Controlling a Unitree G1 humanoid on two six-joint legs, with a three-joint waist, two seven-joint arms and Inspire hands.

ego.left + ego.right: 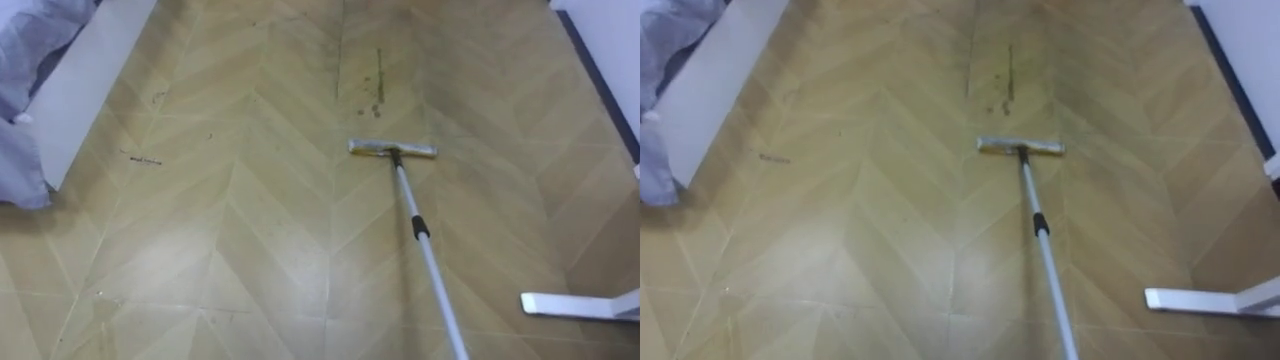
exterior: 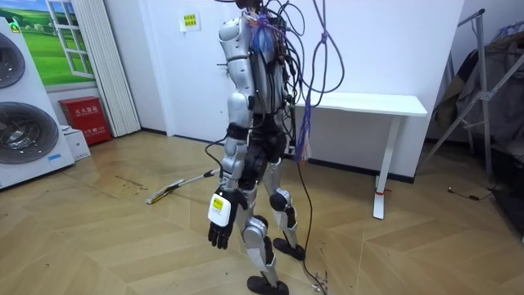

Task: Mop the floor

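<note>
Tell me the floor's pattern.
Tan wood-look planks in a chevron pattern cover the floor; the left eye view shows it best.

Laundry-like room: washing machines (image 2: 24, 106), white desk (image 2: 370, 103)

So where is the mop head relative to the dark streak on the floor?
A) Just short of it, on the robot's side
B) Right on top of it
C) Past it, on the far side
A: the mop head lies just short of the dark streak, nearer the robot, and the streak is uncovered beyond it.
</note>
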